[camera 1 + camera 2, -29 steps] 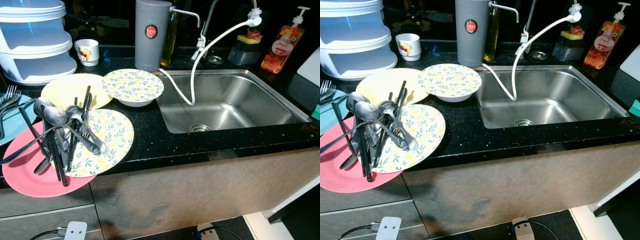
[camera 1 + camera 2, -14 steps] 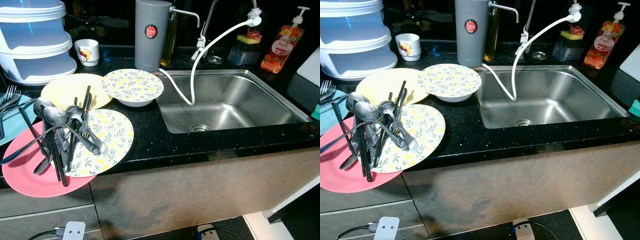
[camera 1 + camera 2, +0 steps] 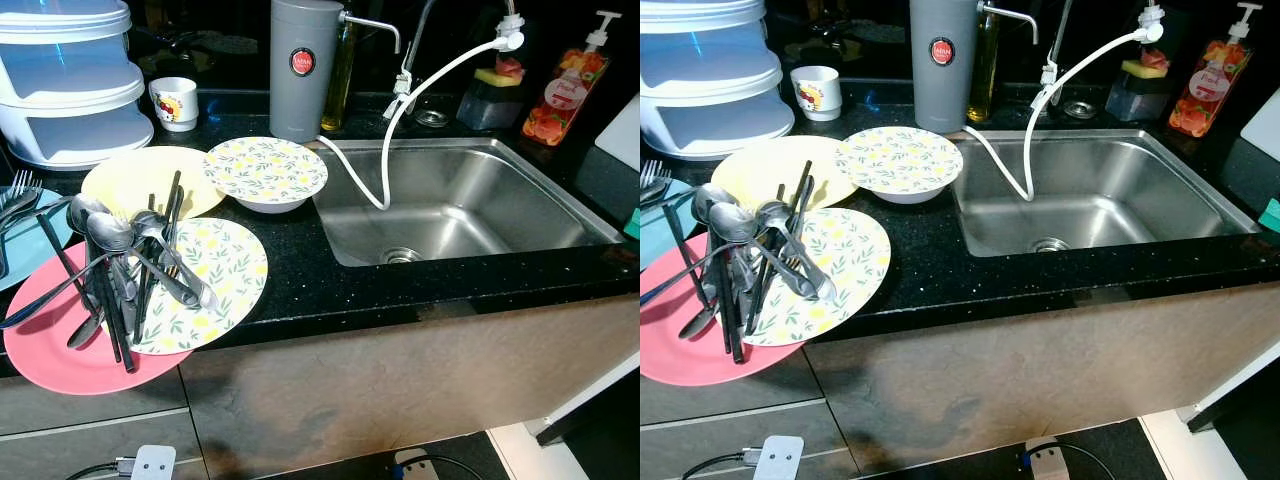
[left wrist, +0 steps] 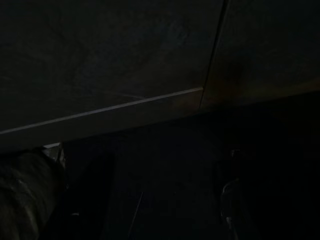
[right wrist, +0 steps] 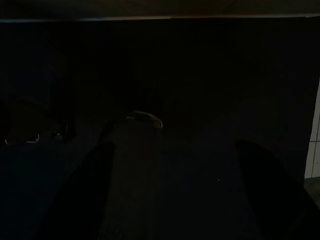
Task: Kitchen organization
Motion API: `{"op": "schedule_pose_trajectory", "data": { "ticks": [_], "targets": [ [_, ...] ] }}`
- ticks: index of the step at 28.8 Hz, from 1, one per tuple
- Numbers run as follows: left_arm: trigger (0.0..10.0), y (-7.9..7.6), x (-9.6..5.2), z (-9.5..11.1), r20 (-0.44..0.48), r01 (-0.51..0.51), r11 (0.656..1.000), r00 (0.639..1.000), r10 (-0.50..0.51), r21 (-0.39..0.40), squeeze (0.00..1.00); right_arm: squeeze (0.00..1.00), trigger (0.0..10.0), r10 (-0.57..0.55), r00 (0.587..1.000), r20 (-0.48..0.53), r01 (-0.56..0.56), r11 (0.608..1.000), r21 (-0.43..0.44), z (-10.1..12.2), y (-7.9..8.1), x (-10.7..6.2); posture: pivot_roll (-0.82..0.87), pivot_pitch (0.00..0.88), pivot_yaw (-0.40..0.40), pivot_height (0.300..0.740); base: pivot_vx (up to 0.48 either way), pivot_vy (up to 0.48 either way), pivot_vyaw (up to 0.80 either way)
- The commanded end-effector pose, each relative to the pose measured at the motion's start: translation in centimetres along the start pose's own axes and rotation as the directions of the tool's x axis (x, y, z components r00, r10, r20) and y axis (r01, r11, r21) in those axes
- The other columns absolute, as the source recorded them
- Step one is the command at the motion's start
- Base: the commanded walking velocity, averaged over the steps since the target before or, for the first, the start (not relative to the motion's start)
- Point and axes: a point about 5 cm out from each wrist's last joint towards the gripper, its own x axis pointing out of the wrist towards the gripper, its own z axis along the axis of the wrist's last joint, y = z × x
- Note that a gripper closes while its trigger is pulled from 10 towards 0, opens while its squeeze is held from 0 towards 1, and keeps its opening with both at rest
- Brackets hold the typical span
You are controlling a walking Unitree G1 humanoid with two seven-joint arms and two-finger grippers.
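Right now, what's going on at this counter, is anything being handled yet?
Nothing is being handled yet. The robot faces a black counter beside a steel sink. On the left, a heap of cutlery lies across a pink plate and a leaf-print plate. Behind them sit a yellow plate and a leaf-print bowl. Both wrist views are dark, looking along each end effector toward the cabinet fronts, so the arms seem to hang idle below the counter.

Cutlery (image 3: 120, 275) heaps plates (image 3: 225, 270); hose (image 3: 385, 150) crosses sink (image 3: 470, 205).
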Motion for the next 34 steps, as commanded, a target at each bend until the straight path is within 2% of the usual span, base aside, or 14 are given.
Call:
{"op": "schedule_pose_trajectory", "data": {
  "ticks": [1,15,20,25,30,34],
  "targets": [
    [10.0,-0.1,-0.2,-0.4,-0.003,0.011,1.000,1.000,-0.011,-0.017,0.00,0.00,10.0,0.001,1.000,-0.026,-0.001,1.000,0.007,-0.8,0.1,-0.1,0.07,0.145,-0.064,0.740,0.000,0.000,0.00],
    [10.0,-0.1,-0.4,-0.6,-0.002,0.057,0.997,0.998,-0.057,-0.044,0.00,0.00,10.0,0.001,1.000,-0.022,-0.001,1.000,0.007,-0.8,0.2,-0.1,0.08,0.147,-0.063,0.740,0.000,0.000,0.00],
    [10.0,-0.1,-0.4,-0.4,0.010,0.103,0.987,0.995,-0.103,-0.120,0.00,0.00,10.0,0.002,1.000,-0.023,-0.002,1.000,0.002,-0.7,0.1,-0.1,0.09,0.142,-0.061,0.740,0.000,0.000,0.00],
    [10.0,-0.9,-0.6,-0.4,0.026,0.211,0.951,0.977,-0.210,-0.225,0.00,0.00,10.0,0.001,1.000,-0.009,0.000,1.000,0.023,-0.3,0.3,0.0,0.08,0.145,-0.048,0.740,0.000,0.000,0.00],
    [10.0,-0.8,-0.5,-0.3,0.026,0.217,0.934,0.975,-0.219,-0.284,0.00,0.00,10.0,0.004,1.000,-0.023,-0.004,1.000,0.013,-0.8,0.5,-0.1,0.08,0.146,-0.039,0.740,0.000,0.000,0.00],
    [10.0,-1.1,-0.7,-0.7,0.007,0.267,0.927,0.962,-0.275,-0.263,0.00,0.00,10.0,-0.002,1.000,-0.016,0.003,0.999,0.036,-0.8,0.5,-0.1,0.07,0.141,-0.034,0.740,0.000,0.000,0.00]
  ]
}}
